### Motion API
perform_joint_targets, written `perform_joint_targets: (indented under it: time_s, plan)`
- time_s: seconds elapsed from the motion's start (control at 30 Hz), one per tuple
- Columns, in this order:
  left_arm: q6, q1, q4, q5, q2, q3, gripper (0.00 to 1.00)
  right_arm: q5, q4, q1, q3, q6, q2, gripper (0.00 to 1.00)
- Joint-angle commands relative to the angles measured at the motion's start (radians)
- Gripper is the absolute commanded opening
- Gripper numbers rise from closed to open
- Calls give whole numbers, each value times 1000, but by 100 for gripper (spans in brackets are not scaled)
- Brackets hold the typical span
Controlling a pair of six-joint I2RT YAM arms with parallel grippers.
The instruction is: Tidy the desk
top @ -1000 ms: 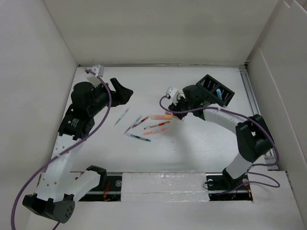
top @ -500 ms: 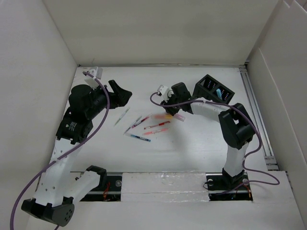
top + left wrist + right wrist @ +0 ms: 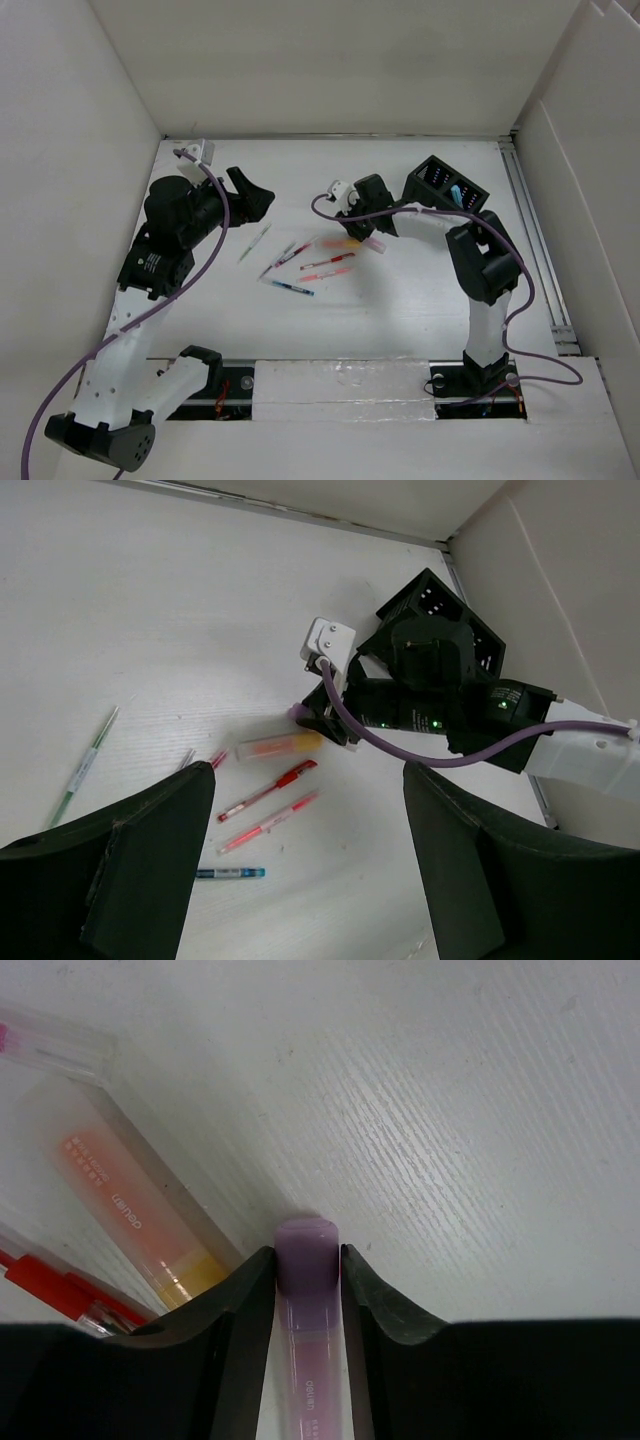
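The right fingers (image 3: 268, 1275) are drawn in narrow and pinch a translucent purple plastic highlighter (image 3: 307, 1360) just behind its rounded lilac cap, one black pad on each side of the barrel. The cap end pokes out past the fingertips and lies low over the large, flat, white matte tabletop (image 3: 400, 310). It is not clear whether the cap touches the surface.

Just to the side lies a clear-cased orange highlighter with a yellow end (image 3: 130, 1215), apart from the purple one. Beyond it is a red plastic pen (image 3: 60, 1295).

In the left wrist view, a slim pink pen (image 3: 268, 818) lies beside the red pen, and a short blue pen (image 3: 228, 873) lies nearer the camera. A thin white-and-green pen (image 3: 85, 765) lies off on its own.

The small black slotted organizer box (image 3: 448, 186) stands tilted at the far right of the tabletop, just behind the right arm's wrist.

The left fingers (image 3: 255, 190) are spread wide and hold nothing. They hang above the far left part of the tabletop, well apart from the pens. The tabletop fills the floor between the white panel walls (image 3: 330, 60) and carries every item.
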Motion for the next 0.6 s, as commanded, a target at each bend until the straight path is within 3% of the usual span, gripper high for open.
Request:
perform_joint_targets:
  time_s: [0.0, 0.07, 0.2, 0.23, 0.27, 0.57]
  plan:
    - [19, 0, 26, -8, 4, -2, 72, 12, 5, -12, 42, 8, 13, 36]
    - [21, 0, 23, -11, 6, 1, 72, 18, 5, -36, 40, 5, 13, 29]
    - [25, 0, 22, -17, 9, 1, 72, -5, -1, -61, 40, -7, 16, 28]
    - [25, 0, 22, -16, 10, 1, 72, -7, -8, -61, 43, -9, 14, 15]
    - [22, 0, 26, -11, 13, 2, 72, -11, -8, -70, 40, -10, 1, 8]
    - [8, 0, 42, 1, 20, -1, 72, -117, 54, -121, 3, -9, -200, 3]
